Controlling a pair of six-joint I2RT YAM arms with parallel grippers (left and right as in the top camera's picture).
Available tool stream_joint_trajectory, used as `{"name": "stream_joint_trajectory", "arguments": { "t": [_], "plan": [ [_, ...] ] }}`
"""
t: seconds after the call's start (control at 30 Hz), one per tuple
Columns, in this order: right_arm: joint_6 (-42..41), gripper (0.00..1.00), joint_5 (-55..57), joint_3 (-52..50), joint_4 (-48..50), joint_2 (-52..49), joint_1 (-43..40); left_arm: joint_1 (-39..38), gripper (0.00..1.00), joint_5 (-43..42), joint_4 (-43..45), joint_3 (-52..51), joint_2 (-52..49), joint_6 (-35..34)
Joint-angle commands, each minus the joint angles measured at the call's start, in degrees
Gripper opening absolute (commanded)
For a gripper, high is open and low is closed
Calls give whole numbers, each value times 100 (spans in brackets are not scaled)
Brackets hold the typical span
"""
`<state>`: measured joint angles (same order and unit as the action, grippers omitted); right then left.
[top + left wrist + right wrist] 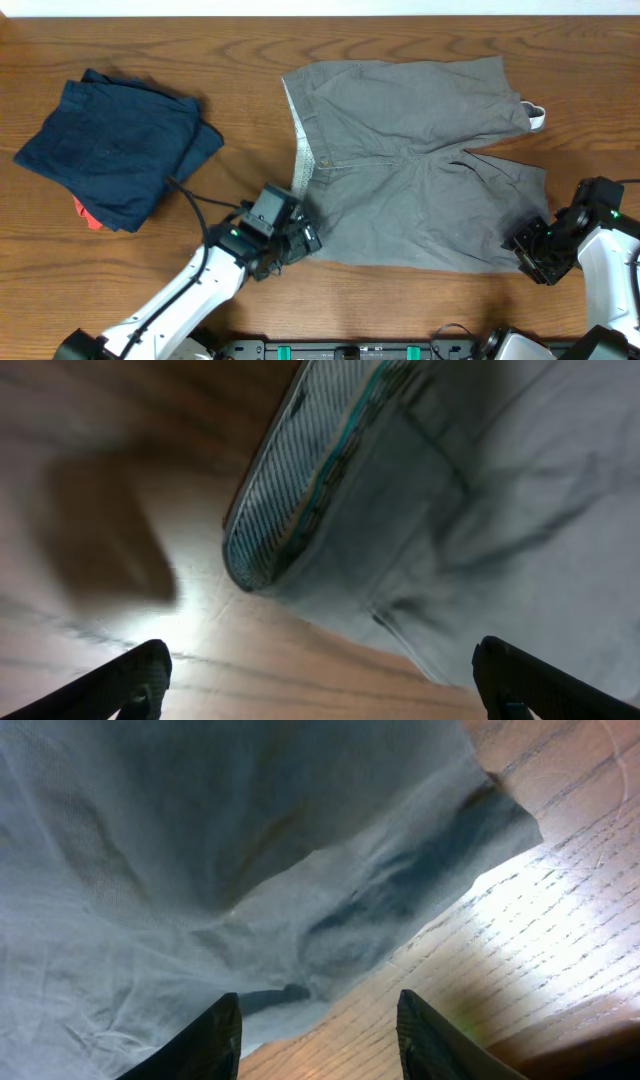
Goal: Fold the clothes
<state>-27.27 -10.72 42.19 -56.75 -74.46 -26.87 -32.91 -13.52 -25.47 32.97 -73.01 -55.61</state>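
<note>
Grey cotton shorts (420, 165) spread just ahead of the left gripper (303, 240) and right gripper (527, 250), both wide open; a folded navy-blue garment (115, 145) lies well apart, off the left gripper's side.

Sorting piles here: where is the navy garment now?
Overhead, the navy garment lies folded on the left side, apart from the grey shorts, a red-orange scrap peeking from under it.
</note>
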Motion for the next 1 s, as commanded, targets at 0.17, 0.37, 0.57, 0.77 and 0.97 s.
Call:
{"name": "stream_joint_trajectory", "arguments": {
  "t": [0.17,0.37,0.57,0.77,0.97],
  "plan": [
    [-227,49,11,-48,131,85,66,-140,81,483,603,-354,-302,-496],
    [-492,49,352,-260,234,85,63,-146,36,564,743,-354,-476,-494],
    [-796,49,492,-664,538,85,63,-127,6,564,748,-345,-450,-402],
    [-1143,49,1019,-944,802,85,63,-74,6,542,651,-332,-22,55],
    [-1449,52,1394,-1248,1552,85,63,-74,6,584,269,-326,846,417]
  ]
}}
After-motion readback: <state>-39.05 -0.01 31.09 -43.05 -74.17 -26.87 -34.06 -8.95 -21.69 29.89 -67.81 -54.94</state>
